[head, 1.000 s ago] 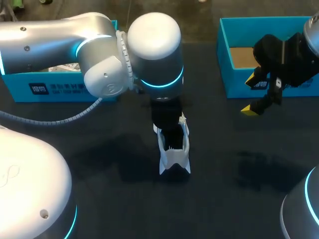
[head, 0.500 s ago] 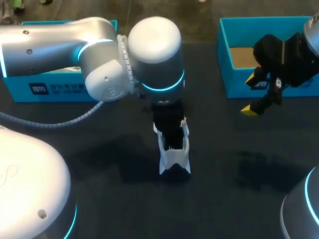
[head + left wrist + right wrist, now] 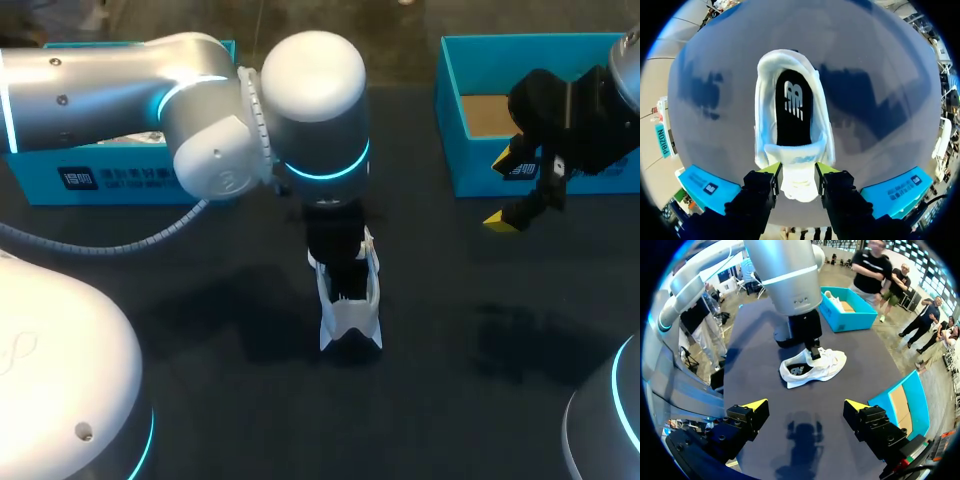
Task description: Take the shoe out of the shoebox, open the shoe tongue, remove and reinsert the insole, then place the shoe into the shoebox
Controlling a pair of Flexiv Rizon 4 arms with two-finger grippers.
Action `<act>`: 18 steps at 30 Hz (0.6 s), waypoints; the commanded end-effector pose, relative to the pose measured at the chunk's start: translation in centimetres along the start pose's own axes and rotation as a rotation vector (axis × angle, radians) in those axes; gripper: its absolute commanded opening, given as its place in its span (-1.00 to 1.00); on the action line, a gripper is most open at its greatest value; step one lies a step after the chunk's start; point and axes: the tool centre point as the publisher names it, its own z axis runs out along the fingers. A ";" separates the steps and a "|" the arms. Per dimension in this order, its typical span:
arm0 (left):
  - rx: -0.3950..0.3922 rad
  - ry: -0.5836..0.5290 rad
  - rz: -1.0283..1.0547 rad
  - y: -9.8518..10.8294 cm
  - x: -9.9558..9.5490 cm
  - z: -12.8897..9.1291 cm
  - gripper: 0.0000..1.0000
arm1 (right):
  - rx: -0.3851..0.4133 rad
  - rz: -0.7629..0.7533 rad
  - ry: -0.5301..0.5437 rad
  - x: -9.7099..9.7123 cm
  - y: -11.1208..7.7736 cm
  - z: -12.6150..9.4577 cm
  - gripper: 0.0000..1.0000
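A white shoe (image 3: 350, 305) with a black insole (image 3: 794, 112) lies on the dark table near the middle. My left gripper (image 3: 797, 170) comes down over it from above, shut on the white tongue (image 3: 799, 180) pinched between both fingers. In the head view its black fingers (image 3: 336, 255) hide the shoe's far end. The open blue shoebox (image 3: 455, 120) with a bare brown floor stands at the back right. My right gripper (image 3: 502, 190) hangs in front of that box, open and holding nothing. In the right wrist view the shoe (image 3: 815, 367) lies well ahead of its spread fingers.
A second blue box (image 3: 100, 175) stands at the back left behind my left arm, and the right wrist view shows another white shoe (image 3: 834, 301) inside it. Bare dark tabletop surrounds the shoe in front and on both sides.
My left arm has shifted very slightly; the shoe and the grip on the tongue look the same. The right arm has not moved.
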 end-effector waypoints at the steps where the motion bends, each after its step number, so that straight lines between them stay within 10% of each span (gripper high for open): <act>1: 0.007 0.004 0.006 -0.5 -0.7 0.6 -0.16 | 0.004 0.001 0.002 -0.2 0.2 0.2 1.00; 18: -0.002 -0.006 -0.039 0.3 -0.6 -0.1 -0.11 | 0.004 0.001 0.002 -0.2 0.2 0.2 1.00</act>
